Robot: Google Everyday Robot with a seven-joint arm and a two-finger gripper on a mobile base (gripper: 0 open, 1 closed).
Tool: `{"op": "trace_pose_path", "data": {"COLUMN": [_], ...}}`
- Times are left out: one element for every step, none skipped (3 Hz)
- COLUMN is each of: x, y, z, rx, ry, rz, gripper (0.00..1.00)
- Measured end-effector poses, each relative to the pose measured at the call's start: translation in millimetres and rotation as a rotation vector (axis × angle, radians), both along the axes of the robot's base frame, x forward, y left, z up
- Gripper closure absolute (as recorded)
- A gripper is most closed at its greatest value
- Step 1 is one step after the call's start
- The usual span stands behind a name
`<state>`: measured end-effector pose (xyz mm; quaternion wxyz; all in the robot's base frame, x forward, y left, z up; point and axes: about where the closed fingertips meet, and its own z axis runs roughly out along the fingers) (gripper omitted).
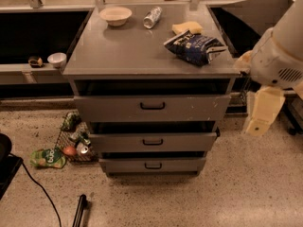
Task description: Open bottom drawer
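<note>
- The grey metal three-drawer cabinet [142, 60] stands in the middle of the view on a speckled stone floor [246, 188]. Dark recessed counters run off behind it on both sides.
- The cream-coloured robot arm [279, 56] comes in from the right edge. Its gripper [262, 111] hangs beside the cabinet's right flank, level with the upper fronts and well apart from any handle. It is spread wide open.
- The tallest scuffed grey front [109, 109] is on top and the medium-height grey front [118, 142] sits beneath it.
- The bottom drawer [123, 165], the slimmest grey front, sits lowest, just above the floor. A dark gap shows over it and nothing is on its pull yet.
- To do this well, the gripper should probably drop low and swing left to the drawer's centre. It should then take the small black loop handle [153, 165] squarely and draw straight out, staying clear of the front above.
- On the cabinet top lie a dark blue crisp bag [195, 46], a yellow sponge [186, 27], a pale bowl [116, 15] and a silver can [152, 17].
- A wire rack of cans [75, 136] and a green pouch [47, 158] are on the floor to the left.
</note>
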<state>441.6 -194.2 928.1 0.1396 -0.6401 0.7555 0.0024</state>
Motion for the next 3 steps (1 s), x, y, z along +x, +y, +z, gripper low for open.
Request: {"op": "trace_pose_path", "data": {"x": [-4,-11,-16], "y": [18,39,56], "z": [-53,-103,-143], "rx": [0.061,0.126,0.174], "ry": [0.031,0.07,0.135], "rz": [0.058,0.109,0.154], "gripper": [0.0,0.0,0.0]}}
